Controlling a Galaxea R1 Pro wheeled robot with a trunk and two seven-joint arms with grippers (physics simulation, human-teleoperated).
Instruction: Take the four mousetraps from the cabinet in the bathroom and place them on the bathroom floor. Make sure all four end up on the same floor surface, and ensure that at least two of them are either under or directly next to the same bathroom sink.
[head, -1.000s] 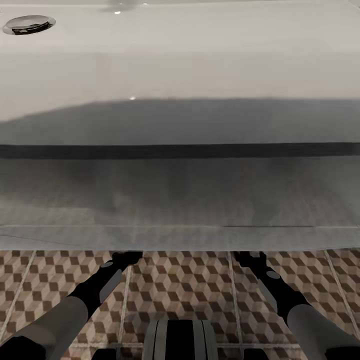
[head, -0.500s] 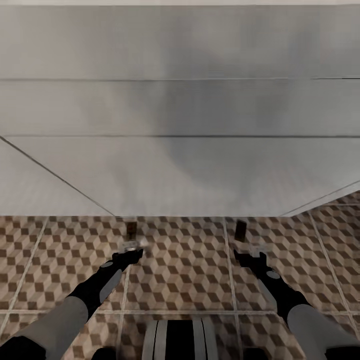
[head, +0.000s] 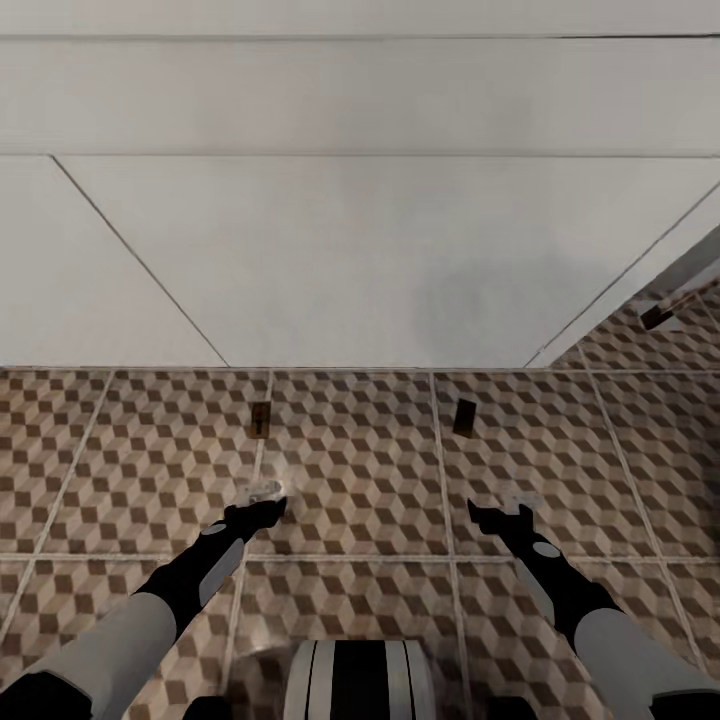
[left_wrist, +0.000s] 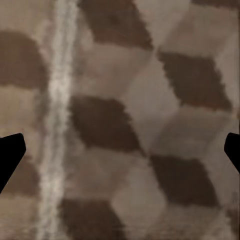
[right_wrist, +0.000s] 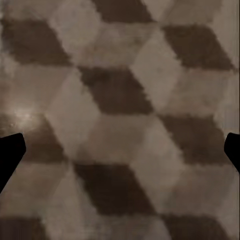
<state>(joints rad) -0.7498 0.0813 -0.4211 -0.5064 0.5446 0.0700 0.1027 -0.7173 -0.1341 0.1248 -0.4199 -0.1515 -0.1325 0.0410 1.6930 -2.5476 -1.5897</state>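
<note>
Two mousetraps, small brown boards, lie flat on the cube-patterned bathroom floor (head: 350, 470) just in front of the white vanity (head: 350, 260) of the sink. One mousetrap (head: 260, 419) is ahead of my left gripper (head: 262, 496), the other mousetrap (head: 464, 417) ahead of my right gripper (head: 508, 506). Both grippers hang low over the tiles, a short way back from the traps, open and holding nothing. In the left wrist view the fingertips (left_wrist: 11, 155) stand wide apart over bare tile, and in the right wrist view the fingertips (right_wrist: 11, 155) do too. The cabinet is in view.
The vanity's flat white front spans the upper half of the head view, with its right corner near the right edge. A small brown piece (head: 665, 312) lies on the floor beyond that corner, too small to identify. My base (head: 360, 680) shows at the bottom.
The whole head view has shifted: the basin has left the picture, the vanity front has slid upward and more floor shows. The two mousetraps have come into view and lie farther ahead of the grippers.
</note>
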